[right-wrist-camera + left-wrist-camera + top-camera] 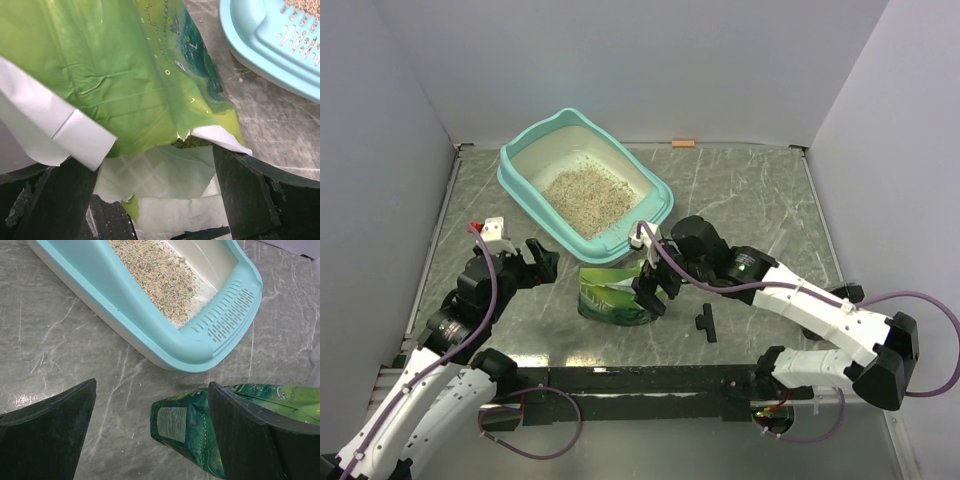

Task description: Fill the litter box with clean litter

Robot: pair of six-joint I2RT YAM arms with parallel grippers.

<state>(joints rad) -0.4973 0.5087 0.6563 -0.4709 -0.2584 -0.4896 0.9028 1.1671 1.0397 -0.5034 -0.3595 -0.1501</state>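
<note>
Right hand (658,290) spread; litter box (125,302) diagonal, raised end far.

Crowded in the middle, open on both flanks.

The green pouch (610,292) stands just in front of the litter box (625,232), with only a narrow strip of table (770,200) between them. Its torn mouth fills the gap between my right gripper's (155,190) wide-spread fingers. My left gripper (150,430), also spread wide, hangs just left of the pouch, whose edge sits clear of the right finger. Right of the box the table is mostly bare up to the wall, with a small black T-shaped piece (705,322) beside my right arm. A bare strip runs left of the box. The clean litter (588,188) lies uncovered from above.
</note>
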